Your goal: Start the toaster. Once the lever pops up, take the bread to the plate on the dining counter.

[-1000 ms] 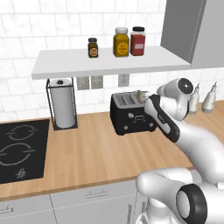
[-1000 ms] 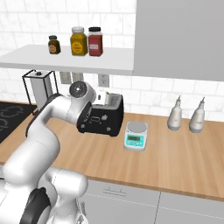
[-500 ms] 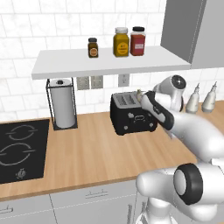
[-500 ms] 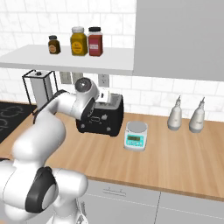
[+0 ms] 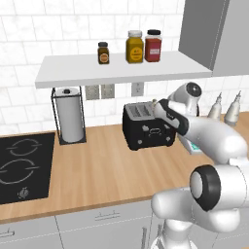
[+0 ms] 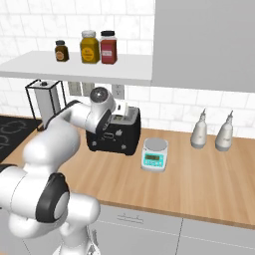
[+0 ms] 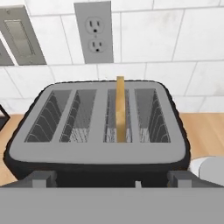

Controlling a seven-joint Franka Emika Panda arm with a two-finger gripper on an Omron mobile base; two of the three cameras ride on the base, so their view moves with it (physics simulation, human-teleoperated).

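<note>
White rectangular-tiled wall [image 5: 29, 44] runs along the back, with a white floating shelf [image 5: 116, 69] holding three spice jars [image 5: 134, 46] and a grey range-hood box [image 6: 204, 45] next to it. Pale wall outlets [image 7: 94, 30] sit under the shelf. The light wooden bench [image 5: 97, 170] tops grey cabinet drawers [image 5: 102, 226] and has a black induction hob [image 5: 22, 165] set into it. There's a wire-frame paper towel holder [image 5: 69, 115], a small teal kitchen scale [image 6: 155, 155] and two grey-white bottles [image 6: 213, 132] too.

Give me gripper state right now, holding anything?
Gripper: open and empty, poised over the toaster; the bread stands in the third slot from the left in the hand view, untouched.
</note>
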